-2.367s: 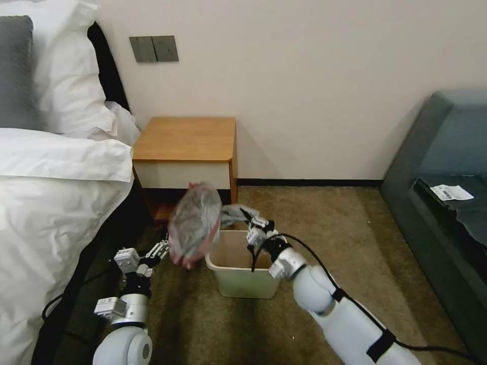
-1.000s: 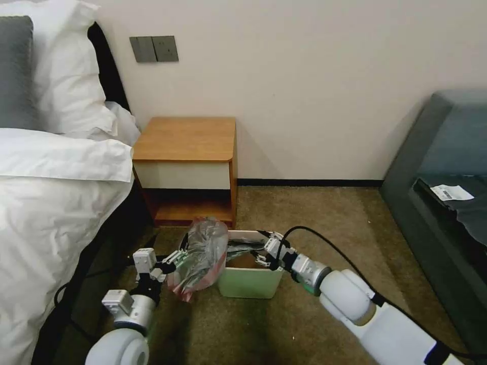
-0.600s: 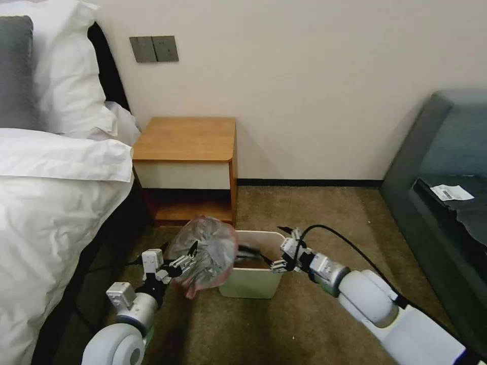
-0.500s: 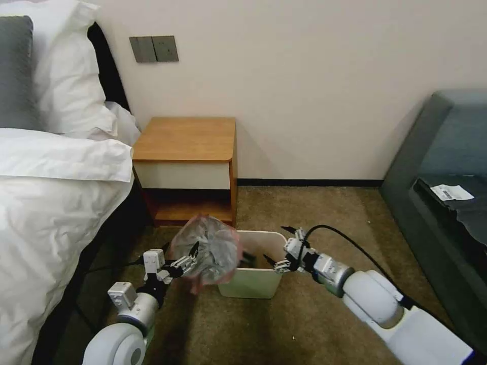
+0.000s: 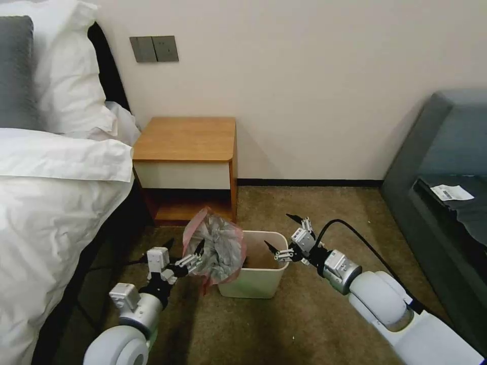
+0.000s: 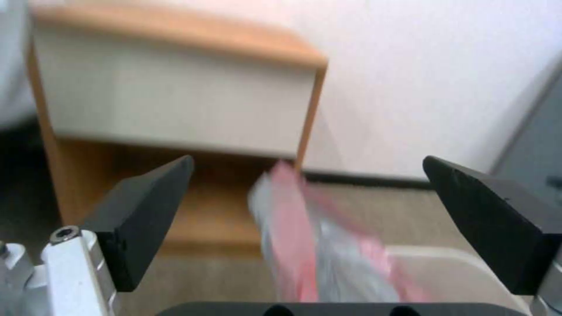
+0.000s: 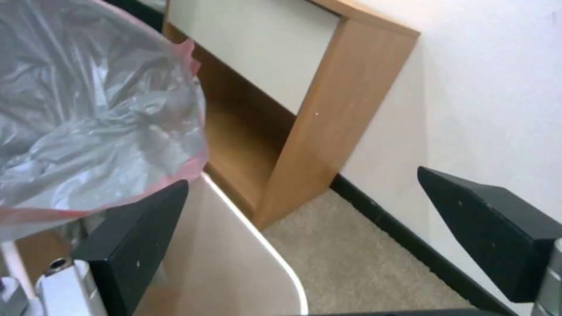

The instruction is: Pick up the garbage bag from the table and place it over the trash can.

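The right gripper (image 5: 280, 234) has let go of the bag (image 5: 217, 247) and pulled back beside the can (image 5: 264, 284), fingers spread and empty. The left gripper (image 5: 195, 252), also spread wide, is at the bag's left side, gripping nothing. The bag now slumps against the can's left rim, crumpled, not stretched over the opening. The bench (image 5: 185, 138) behind is bare. Lining looks unfinished.

White arms, black cables, black-tipped pincers.
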Robot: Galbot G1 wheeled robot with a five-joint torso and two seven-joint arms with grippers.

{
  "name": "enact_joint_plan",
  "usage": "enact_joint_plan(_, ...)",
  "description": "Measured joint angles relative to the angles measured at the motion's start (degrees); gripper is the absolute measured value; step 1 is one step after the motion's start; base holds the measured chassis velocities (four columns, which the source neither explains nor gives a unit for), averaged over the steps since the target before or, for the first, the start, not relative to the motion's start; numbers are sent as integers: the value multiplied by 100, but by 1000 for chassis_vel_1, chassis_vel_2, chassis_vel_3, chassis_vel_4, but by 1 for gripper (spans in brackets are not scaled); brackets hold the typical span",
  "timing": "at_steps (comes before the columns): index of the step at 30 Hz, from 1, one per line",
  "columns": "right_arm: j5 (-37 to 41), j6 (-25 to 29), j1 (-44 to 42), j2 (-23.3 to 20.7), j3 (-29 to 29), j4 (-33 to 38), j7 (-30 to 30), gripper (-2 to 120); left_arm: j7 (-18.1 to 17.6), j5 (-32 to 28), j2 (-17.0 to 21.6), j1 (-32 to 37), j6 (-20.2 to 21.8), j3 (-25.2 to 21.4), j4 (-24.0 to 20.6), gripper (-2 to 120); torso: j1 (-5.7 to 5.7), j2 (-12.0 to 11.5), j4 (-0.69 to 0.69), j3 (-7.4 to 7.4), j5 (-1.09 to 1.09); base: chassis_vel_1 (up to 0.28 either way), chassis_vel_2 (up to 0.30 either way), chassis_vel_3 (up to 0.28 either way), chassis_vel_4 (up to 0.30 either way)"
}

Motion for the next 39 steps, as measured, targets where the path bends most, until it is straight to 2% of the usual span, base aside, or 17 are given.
enact_joint_plan(1, 0, 0, 0, 0, 0, 0, 0, 100, 0, 0, 0, 0, 0, 0, 0, 98, 0, 0, 0, 0, 0, 0, 0, 0, 0)
enact_joint_plan(5, -16, 115, -46, 121, 108, -12, 16, 100, -87, 7, -77, 69, -2, 12, -510, 97, 0, 0, 0, 0, 0, 0, 0, 0, 0)
enact_joint_plan(10, -26, 188, -54, 234, 144, -10, 58, 100, 57, -566, -46, 63, 61, 265, -481, 98, 0, 0, 0, 0, -1, 0, 0, 0, 0)
enact_joint_plan(14, -73, 330, -137, 317, 184, -32, 71, 100, 477, -1020, 144, 39, -5, 624, 147, 97, 0, 0, 0, 0, -1, 0, 0, 0, 0)
enact_joint_plan(15, -73, 330, -137, 317, 184, -32, 71, 100, 477, -1020, 144, 39, -5, 624, 147, 97, 0, 0, 0, 0, -1, 0, 0, 0, 0)
enact_joint_plan(17, -101, 466, -160, 380, 189, -84, 54, 100, 882, -1124, 243, -89, -110, 711, 706, 97, 0, 0, -1, 0, -2, 0, 0, 0, 0)
enact_joint_plan(18, -101, 466, -160, 380, 189, -84, 54, 100, 882, -1124, 243, -89, -110, 711, 706, 97, 0, 0, -1, 0, -2, 0, 0, 0, 0)
enact_joint_plan(21, -109, 573, -182, 449, 183, -96, 11, 100, 1201, -1207, 296, -219, -286, 722, 1219, 97, 0, 0, 0, 0, -2, 0, 0, 0, 0)
enact_joint_plan(28, -159, 635, -195, 519, 139, -157, -40, 100, 1281, -1290, 199, -367, -453, 703, 1538, 97, 0, 0, 0, 0, -2, 0, 0, 0, 0)
enact_joint_plan(39, -266, 815, -299, 629, 109, -152, -121, 100, 1049, -1205, -34, -807, -381, 774, 2162, 97, 0, 0, 0, 0, -1, 0, 0, 0, 0)
